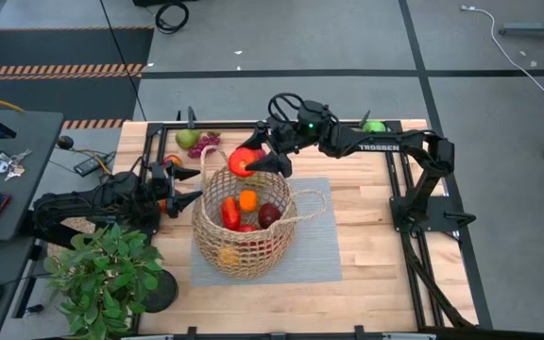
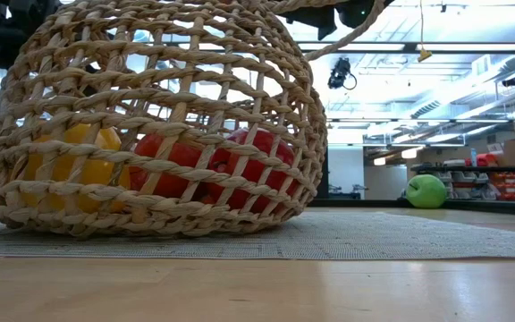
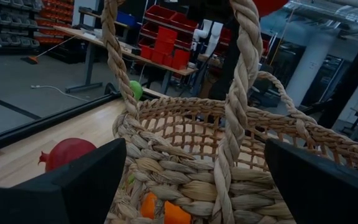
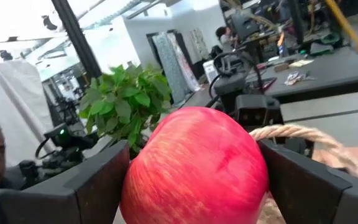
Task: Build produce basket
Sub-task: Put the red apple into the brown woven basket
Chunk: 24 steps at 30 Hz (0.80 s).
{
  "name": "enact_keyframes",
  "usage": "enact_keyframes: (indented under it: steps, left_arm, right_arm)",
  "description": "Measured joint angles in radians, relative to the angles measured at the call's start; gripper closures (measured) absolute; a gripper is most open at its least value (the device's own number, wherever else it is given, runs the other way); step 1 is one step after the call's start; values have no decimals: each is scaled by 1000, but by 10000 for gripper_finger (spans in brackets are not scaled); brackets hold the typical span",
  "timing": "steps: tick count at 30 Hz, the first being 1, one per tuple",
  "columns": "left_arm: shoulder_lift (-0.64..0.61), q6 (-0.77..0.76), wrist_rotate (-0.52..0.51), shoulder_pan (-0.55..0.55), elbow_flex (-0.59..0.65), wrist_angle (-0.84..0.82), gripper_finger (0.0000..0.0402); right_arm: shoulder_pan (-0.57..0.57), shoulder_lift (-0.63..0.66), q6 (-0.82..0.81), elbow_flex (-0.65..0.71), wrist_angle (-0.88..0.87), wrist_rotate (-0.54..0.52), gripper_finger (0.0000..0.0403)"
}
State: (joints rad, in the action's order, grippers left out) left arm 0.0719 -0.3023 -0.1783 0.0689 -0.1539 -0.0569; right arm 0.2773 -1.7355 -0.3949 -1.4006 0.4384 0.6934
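Left gripper (image 1: 185,201) of mine hovers at rim height at the basket's nine o'clock side, its two fingers spread wide apart and holding nothing, the tips pointing at the near loop handle (image 3: 236,106). A leafy potted plant (image 1: 102,274) stands on the table edge at about seven o'clock from the basket.

Moving rightward, the round woven basket (image 1: 213,253) sits on a grey mat (image 1: 314,255) in the middle of the wooden table (image 1: 385,264). Inside it lie several pieces of produce: an orange piece (image 1: 247,200), a red piece (image 1: 230,212), a dark maroon piece (image 1: 269,215) and a yellow piece (image 1: 227,254) low against the wall. A green pear (image 1: 187,139) and a purple grape bunch (image 1: 207,144) lie on the table at about eleven o'clock from the basket.

My right gripper (image 1: 253,161) hangs over the basket's twelve o'clock rim, its fingers clamped on a red apple (image 4: 194,171). A green apple (image 1: 374,126) sits at the table's far edge, at roughly two o'clock.
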Motion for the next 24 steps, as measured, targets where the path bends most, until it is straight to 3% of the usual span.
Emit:
enact_keyframes:
  steps: [4,9,15,24]
  left_arm:
    - [0,0,0,0,0,0,12]
    - [0,0,0,0,0,0,12]
    - [0,0,0,0,0,0,12]
    - [0,0,0,0,0,-2,12]
  right_arm:
    - [-5,2,73,0,-122,4,53]
    - [-49,2,229,-5,-337,-155,53]
    - [-121,2,339,-85,-586,-274,53]
    - [-202,-125,362,-161,-694,-359,53]
